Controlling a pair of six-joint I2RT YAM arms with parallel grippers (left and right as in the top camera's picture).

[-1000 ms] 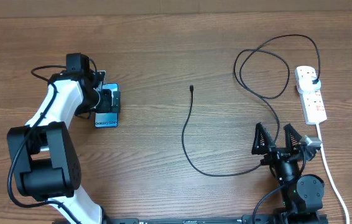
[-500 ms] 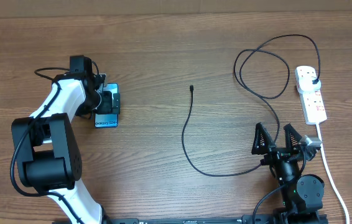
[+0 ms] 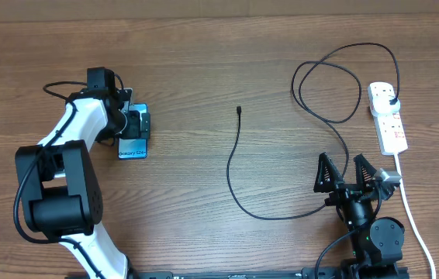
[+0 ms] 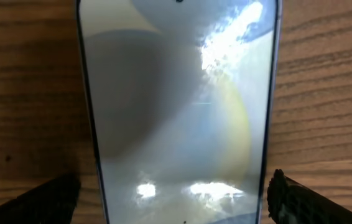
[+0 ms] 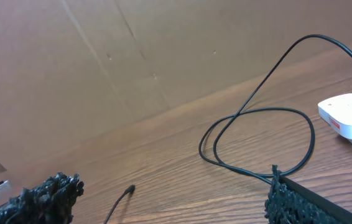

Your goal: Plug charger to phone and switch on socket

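Only one legible label: "Galaxy S24", on the phone (image 3: 133, 146)

In the overhead view the phone lies flat toward the left edge of the tabletop (image 3: 204, 62), and small dark lettering reading "Galaxy" runs across the end of its lit screen nearest the front edge; the characters after it read "S24", and whatever may follow them is too small to make out. The close left wrist view of the same screen shows no readable text. Near the right edge, the socket (image 3: 388, 118) carries small red markings, too fine to read.

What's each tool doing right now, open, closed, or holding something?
Left tool: open, straddling the phone, not gripping it.
Right tool: open, holding nothing.
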